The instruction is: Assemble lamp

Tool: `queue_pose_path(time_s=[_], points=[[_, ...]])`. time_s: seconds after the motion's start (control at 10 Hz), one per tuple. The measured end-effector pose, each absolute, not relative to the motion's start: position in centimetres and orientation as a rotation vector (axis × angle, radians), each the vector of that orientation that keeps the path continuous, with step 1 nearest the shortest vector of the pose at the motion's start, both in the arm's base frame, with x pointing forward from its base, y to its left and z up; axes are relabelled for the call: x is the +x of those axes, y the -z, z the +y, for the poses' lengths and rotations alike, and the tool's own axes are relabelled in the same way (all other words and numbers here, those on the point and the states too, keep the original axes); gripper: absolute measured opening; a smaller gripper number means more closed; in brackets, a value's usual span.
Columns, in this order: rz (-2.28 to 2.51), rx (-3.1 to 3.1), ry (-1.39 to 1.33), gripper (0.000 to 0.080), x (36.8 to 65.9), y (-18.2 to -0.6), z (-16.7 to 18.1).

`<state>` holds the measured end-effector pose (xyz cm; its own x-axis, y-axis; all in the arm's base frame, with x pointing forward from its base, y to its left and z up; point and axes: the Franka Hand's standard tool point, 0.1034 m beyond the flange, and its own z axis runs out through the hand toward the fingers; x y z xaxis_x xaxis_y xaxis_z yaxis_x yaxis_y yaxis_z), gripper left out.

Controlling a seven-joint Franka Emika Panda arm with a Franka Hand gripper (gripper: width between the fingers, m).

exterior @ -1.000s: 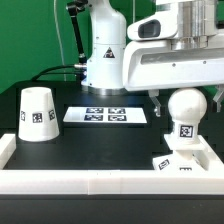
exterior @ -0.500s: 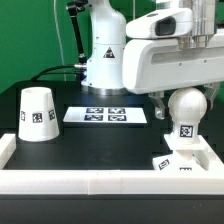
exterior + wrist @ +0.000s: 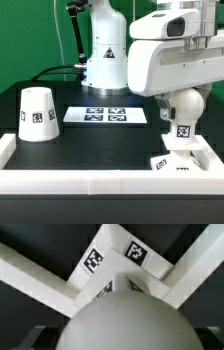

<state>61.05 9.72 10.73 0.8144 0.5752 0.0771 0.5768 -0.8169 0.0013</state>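
Right, the bulb (image 3: 184, 106) stands upright on the base (image 3: 181, 160), in the corner of the white rail (image 3: 100, 183) at the exterior view's right, a black-and-white square tag showing on its neck. No readable writing anywhere, only tag patterns. The gripper (image 3: 172, 100) sits low around the bulb; its fingers are pinching it. The wrist view fills with bulb and tagged base. The shade (image 3: 38, 113) stands well apart at the left, the marker board (image 3: 105, 115) between.
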Motion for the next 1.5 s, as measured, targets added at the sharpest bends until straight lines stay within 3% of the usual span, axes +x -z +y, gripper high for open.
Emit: queue_pose_path(time_s=[0.3,0.9,1.0,1.2,1.5], points=[[-0.803,-3.007,0.114,0.0576,61.0,-10.8,9.9],[0.065,-3.100,0.120,0.0576,61.4,-11.3,8.9],[0.075,-3.100,0.119,0.0636,61.4,-11.3,8.9],[0.073,-3.100,0.116,0.0680,61.3,-11.2,8.9],[0.010,-3.104,0.113,0.0698,60.4,-11.2,8.8]])
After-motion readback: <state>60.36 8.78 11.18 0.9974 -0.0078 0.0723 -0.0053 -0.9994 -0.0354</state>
